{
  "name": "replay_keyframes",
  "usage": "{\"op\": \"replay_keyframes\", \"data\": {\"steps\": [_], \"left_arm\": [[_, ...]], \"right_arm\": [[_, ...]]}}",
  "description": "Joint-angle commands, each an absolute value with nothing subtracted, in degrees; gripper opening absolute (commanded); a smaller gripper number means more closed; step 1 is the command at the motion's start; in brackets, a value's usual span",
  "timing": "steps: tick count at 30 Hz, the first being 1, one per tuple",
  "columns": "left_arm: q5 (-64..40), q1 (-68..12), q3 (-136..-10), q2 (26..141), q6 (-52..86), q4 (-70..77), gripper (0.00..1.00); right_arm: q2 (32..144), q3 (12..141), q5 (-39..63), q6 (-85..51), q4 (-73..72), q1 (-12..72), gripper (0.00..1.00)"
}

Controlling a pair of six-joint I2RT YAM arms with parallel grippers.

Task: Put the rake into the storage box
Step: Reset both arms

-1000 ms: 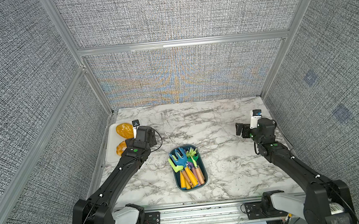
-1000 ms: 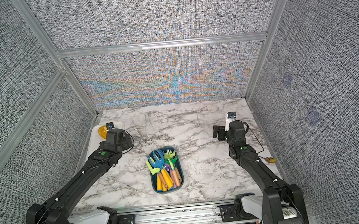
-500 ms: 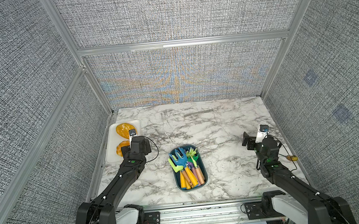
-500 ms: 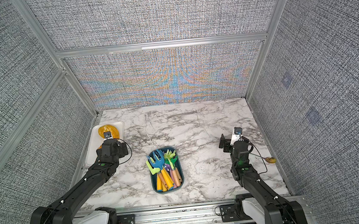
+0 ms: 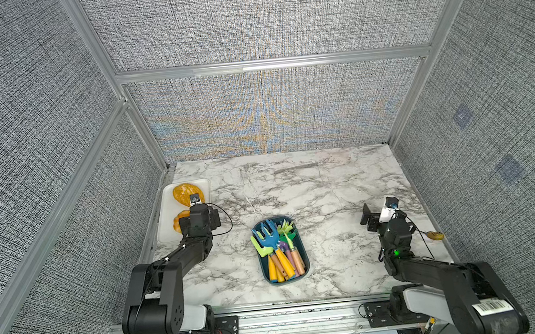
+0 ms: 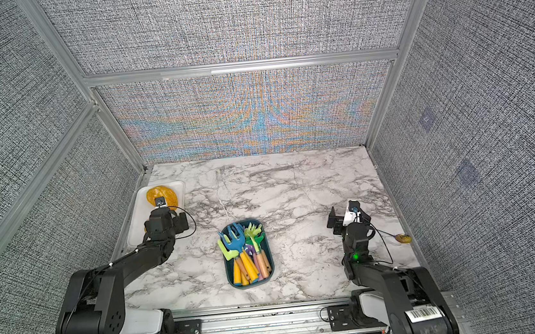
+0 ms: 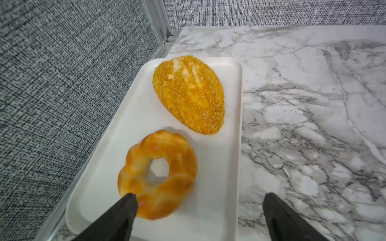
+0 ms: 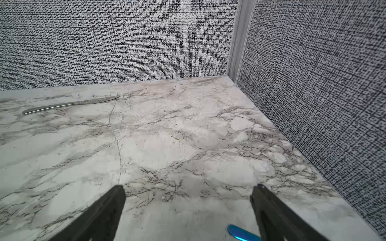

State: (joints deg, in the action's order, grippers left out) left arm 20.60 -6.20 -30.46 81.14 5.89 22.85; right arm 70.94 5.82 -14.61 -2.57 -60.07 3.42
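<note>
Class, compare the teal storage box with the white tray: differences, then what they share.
The storage box is dark teal, the tray white. The storage box holds toy tools, the tray a ring pastry and a seeded bun. The storage box sits centrally, the tray beside the left wall. Both are shallow rounded rectangles.

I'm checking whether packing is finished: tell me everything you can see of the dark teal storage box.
The storage box is a dark teal-blue bin, plastic by its look, rectangular with rounded corners and shallow walls. It sits flat on the marble table, centrally near the front, long side running front to back. It is packed with toy garden tools: orange and wooden handles toward the robot, blue and green heads toward the back wall.
</note>
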Motion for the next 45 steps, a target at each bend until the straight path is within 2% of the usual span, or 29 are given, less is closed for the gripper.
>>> {"op": "replay_keyframes", "data": {"steps": [1,3,5,6,8,10,12,13,15,45], "left_arm": [[19.8,-5.2,-29.1,80.8,3.6,30.5,0.99],[19.0,-4.6,-27.3,81.3,3.0,34.3,0.98],[17.0,-4.1,-22.7,83.7,2.5,46.1,0.99],[15.9,-4.1,-22.5,84.4,2.1,46.8,0.99],[13.8,-4.1,-24.4,85.0,1.3,43.2,0.99],[10.1,-4.0,-24.9,88.2,-0.4,45.8,0.99],[9.8,-3.9,-24.6,87.2,-0.2,44.5,0.99],[9.6,-3.8,-25.5,87.8,-0.1,43.7,0.99],[8.8,-3.5,-25.4,87.5,0.0,43.5,0.99],[8.8,-3.5,-24.9,87.2,0.0,44.3,0.99]], "right_arm": [[75.5,7.6,-12.9,-0.4,-70.1,3.8,0.99],[81.0,8.2,-13.2,0.6,-75.3,4.0,0.99],[81.5,10.0,-12.8,0.8,-71.6,4.2,0.99],[81.5,10.5,-12.1,1.0,-71.0,4.1,0.99],[84.5,10.5,-8.8,2.2,-73.2,3.9,0.99],[88.4,10.9,-5.1,2.6,-77.3,2.9,0.99],[86.8,13.4,-3.9,1.6,-69.9,1.7,0.99],[87.9,12.6,-3.3,1.3,-73.2,1.3,0.99],[86.9,13.6,-3.3,1.2,-69.1,1.3,0.99],[87.1,13.3,-2.9,1.2,-70.3,1.2,0.99]]}}
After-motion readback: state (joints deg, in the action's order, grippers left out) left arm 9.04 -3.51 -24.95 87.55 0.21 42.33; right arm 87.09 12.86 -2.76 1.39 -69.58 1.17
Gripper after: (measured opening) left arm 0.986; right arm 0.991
